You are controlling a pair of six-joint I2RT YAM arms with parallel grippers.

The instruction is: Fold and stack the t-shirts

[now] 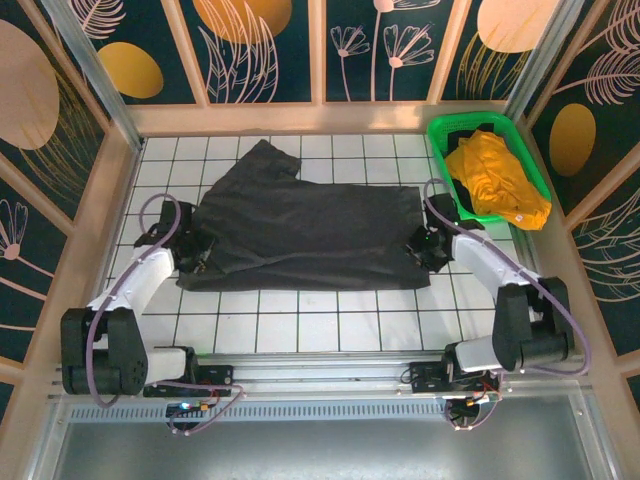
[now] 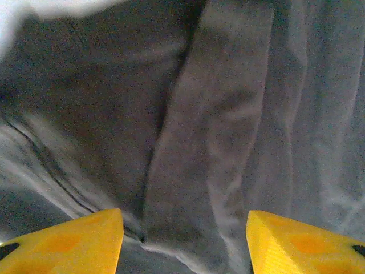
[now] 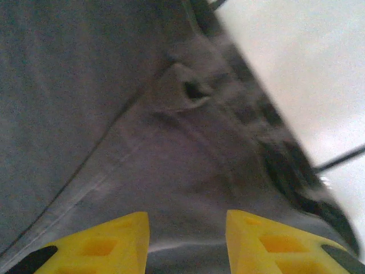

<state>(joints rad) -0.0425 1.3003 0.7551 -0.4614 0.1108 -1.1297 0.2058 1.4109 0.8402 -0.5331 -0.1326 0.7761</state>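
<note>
Found left jaws, right jaws spread at dark t-shirt [image 1: 300, 225] sides; orange t-shirt [image 1: 490, 172] in basket [image 1: 470, 119] beyond its right corner.

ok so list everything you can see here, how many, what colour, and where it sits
dark t-shirt: 1, charcoal-grey, laid across the middle of the table between the two grippers
orange-yellow t-shirt: 1, orange-yellow, crumpled in the basket and spilling over its near right rim
green basket: 1, green, far right corner of the table
table: 1, white tiles with dark grid lines, under everything
wall panels: several, dark with orange and pale plant prints, around the far side and both sides
arms: 2, white and black with purple cables, bases at the near edge
left gripper: 1, yellow fingers, open over the shirt's left edge
right gripper: 1, yellow fingers, open over the shirt's right edge
</note>
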